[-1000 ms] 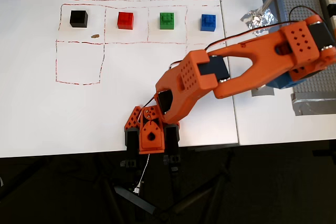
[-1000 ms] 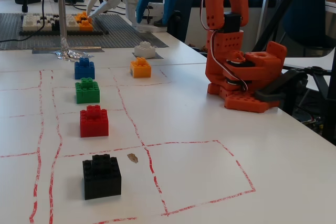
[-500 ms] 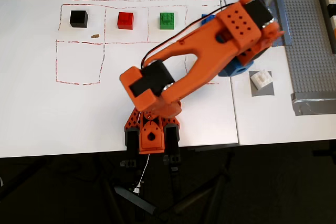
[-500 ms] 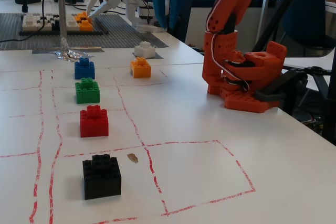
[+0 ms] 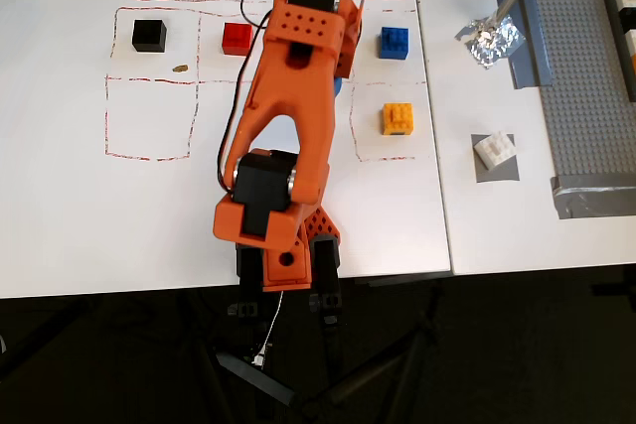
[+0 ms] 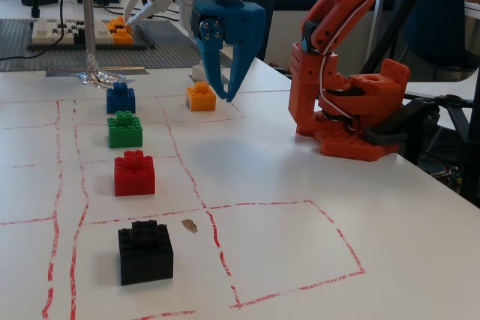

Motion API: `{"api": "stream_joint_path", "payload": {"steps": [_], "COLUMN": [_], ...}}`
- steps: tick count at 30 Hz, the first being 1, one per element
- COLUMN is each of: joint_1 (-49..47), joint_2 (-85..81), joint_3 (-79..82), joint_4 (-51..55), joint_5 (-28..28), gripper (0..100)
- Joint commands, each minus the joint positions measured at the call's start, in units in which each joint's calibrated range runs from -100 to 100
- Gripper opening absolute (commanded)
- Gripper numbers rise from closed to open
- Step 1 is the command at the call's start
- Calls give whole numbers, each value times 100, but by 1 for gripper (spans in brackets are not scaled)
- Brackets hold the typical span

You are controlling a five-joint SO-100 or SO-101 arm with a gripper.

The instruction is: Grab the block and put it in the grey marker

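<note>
The blue claw [image 6: 223, 94] hangs above the table [image 5: 60, 225] with its two fingers spread a moderate way apart and nothing between them, tips pointing down. In the fixed view the orange-yellow brick [image 6: 200, 97] sits just behind and below the tips. The white block [image 5: 494, 151] rests on the grey marker [image 5: 507, 172], well off to the claw's right in the overhead view, beyond the table seam and near the edge of the grey studded baseplate [image 5: 586, 67]. The blue brick [image 5: 395, 43] lies just right of the arm [image 5: 288, 116], the red brick [image 5: 237, 38] just left, the black brick [image 5: 149, 36] farther left. Bare table lies open in front of the claw.
</note>
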Motion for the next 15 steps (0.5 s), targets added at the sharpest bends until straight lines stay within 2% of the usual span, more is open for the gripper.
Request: {"api": "stream_joint_path", "payload": {"steps": [1,9,15], "joint_1": [-446,-861,-1090], "joint_2": [-569,-2120,-3637], "joint_3": [118,1560,3038], "joint_4": [-768,-2287,-2964], "joint_5": [-303,-1045,-1236], "gripper": [0,0,0]}}
